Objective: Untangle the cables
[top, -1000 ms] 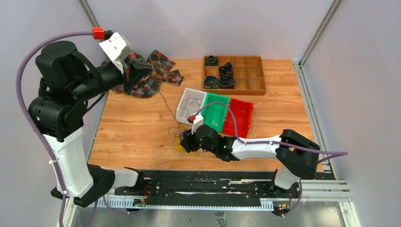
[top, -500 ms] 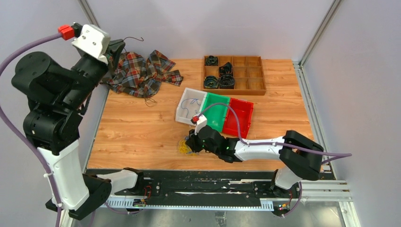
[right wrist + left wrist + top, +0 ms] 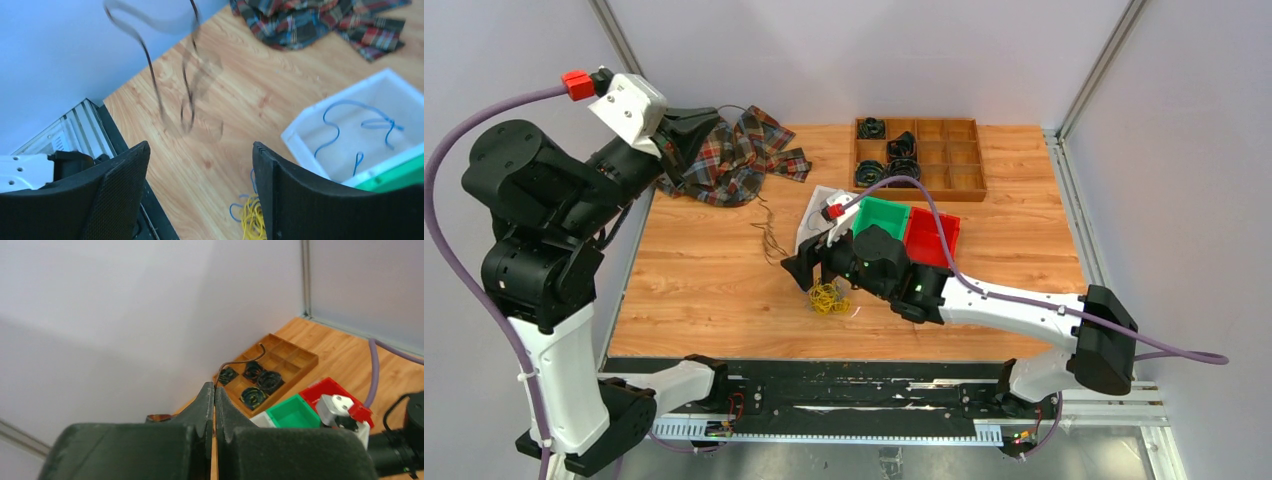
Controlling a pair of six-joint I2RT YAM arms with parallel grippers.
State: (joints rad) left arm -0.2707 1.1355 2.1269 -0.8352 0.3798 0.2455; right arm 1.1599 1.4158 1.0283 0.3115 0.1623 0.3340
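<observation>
The yellow and blue cables are still tangled. A yellow clump (image 3: 827, 297) with a blue loop (image 3: 234, 210) rests on the wooden table (image 3: 704, 280); in the right wrist view the yellow clump (image 3: 252, 220) lies low, beside the right finger. My left gripper (image 3: 696, 125) is raised at the far left, shut on a thin black cable (image 3: 767, 225) that dangles over the table. In the left wrist view the black cable's end (image 3: 245, 359) curls out past the left gripper (image 3: 214, 387). My right gripper (image 3: 809, 265) hovers open and empty just left of the clump. The right gripper (image 3: 200, 147) sees the black cable (image 3: 187, 85) blurred.
A white bin (image 3: 305, 135) holds a blue cable (image 3: 350, 125); green (image 3: 886, 218) and red (image 3: 932, 235) bins adjoin it. A wooden divided tray (image 3: 954, 155) with black coils stands at the back, just right of centre. A plaid cloth (image 3: 734, 155) lies at the far left.
The right gripper has opened and lifted off the yellow clump, shifting farther from the near edge. The left gripper pulled the black cable free of the clump; the cable now swings loose.
</observation>
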